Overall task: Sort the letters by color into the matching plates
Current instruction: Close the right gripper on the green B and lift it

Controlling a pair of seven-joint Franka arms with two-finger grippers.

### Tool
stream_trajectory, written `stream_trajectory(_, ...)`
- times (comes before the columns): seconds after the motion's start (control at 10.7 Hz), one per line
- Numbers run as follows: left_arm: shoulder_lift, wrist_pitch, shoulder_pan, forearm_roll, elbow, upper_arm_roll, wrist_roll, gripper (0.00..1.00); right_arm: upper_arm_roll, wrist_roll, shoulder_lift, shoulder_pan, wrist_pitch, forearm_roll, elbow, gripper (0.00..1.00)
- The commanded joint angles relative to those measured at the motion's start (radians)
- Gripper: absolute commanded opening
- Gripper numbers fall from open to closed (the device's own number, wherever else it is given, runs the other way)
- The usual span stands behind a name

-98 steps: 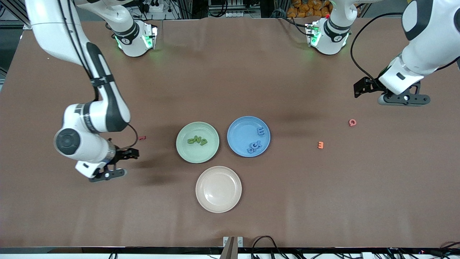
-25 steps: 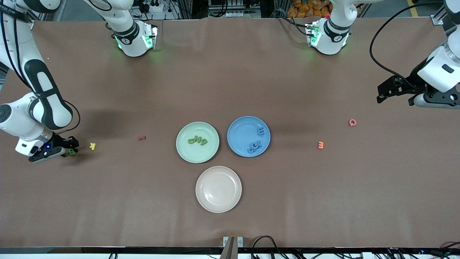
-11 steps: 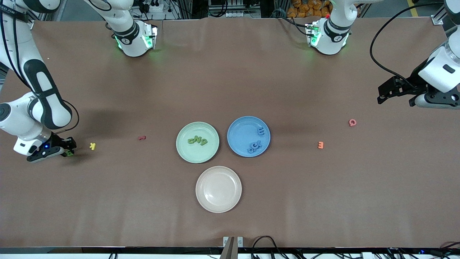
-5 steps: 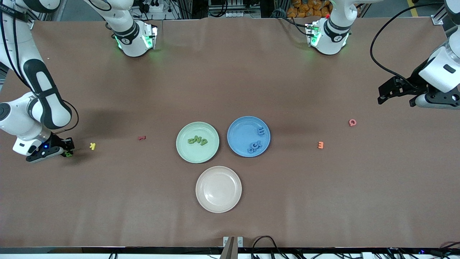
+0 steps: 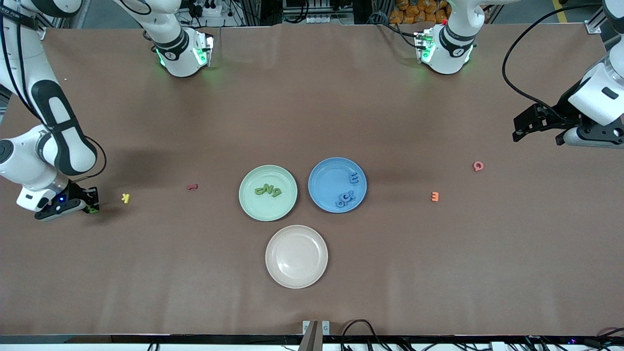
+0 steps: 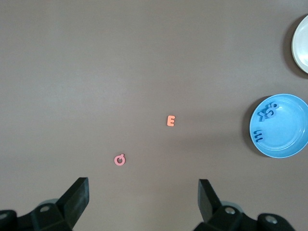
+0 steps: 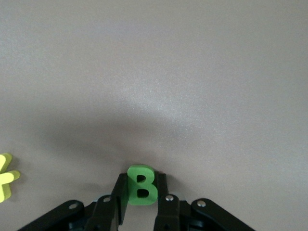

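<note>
My right gripper (image 5: 90, 207) is at the right arm's end of the table, shut on a green letter B (image 7: 141, 185), which also shows in the front view (image 5: 91, 209), low at the cloth. The pale green plate (image 5: 248, 204) holds three green letters (image 5: 267, 190). The blue plate (image 5: 324, 175) beside it holds several blue letters (image 5: 345, 198); it also shows in the left wrist view (image 6: 288, 144). My left gripper (image 6: 143, 202) is open and empty, held over bare cloth at the left arm's end, where the arm waits.
A yellow K (image 5: 126, 198) lies close beside my right gripper, toward the plates. A dark red letter (image 5: 193, 186) lies between it and the green plate. A beige-pink plate (image 5: 273, 273) sits nearer the front camera. An orange E (image 5: 435, 196) and a pink letter (image 5: 478, 166) lie near the left arm's end.
My right gripper has come down and across toward the right arm's end of the table and closed round the green B. The left arm has risen and shifted a little.
</note>
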Motion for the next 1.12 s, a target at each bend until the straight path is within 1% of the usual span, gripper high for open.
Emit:
stream_trajectory(0.0,-0.015,0.009,0.004,0.007,-0.01,-0.005,0.013,1.0,0.011,-0.019,0.013,-0.007,0.0,0.02,0.023,0.28)
stream_trajectory(0.19,-0.019,0.009,0.004,0.007,-0.01,-0.005,0.013,1.0,0.012,-0.016,-0.009,-0.007,-0.034,0.021,0.025,0.28)
stream_trajectory(0.37,-0.019,0.009,0.003,0.007,-0.01,-0.005,0.015,1.0,0.012,0.004,-0.053,0.001,-0.127,0.026,0.037,0.28)
stream_trajectory(0.56,-0.019,0.012,0.003,0.007,-0.01,-0.005,0.024,1.0,0.012,0.117,-0.098,0.029,-0.205,0.026,0.037,0.28)
stream_trajectory(0.75,-0.017,0.016,0.004,0.007,-0.01,-0.005,0.026,1.0,0.012,0.273,-0.131,0.071,-0.279,0.024,0.036,0.28)
stream_trajectory(0.93,-0.017,0.019,0.004,0.007,-0.012,-0.005,0.027,1.0,0.012,0.45,-0.165,0.142,-0.333,0.024,0.036,0.29)
stream_trajectory(1.02,-0.017,0.021,0.004,0.007,-0.012,-0.005,0.027,1.0,0.012,0.527,-0.173,0.177,-0.338,0.024,0.036,0.29)
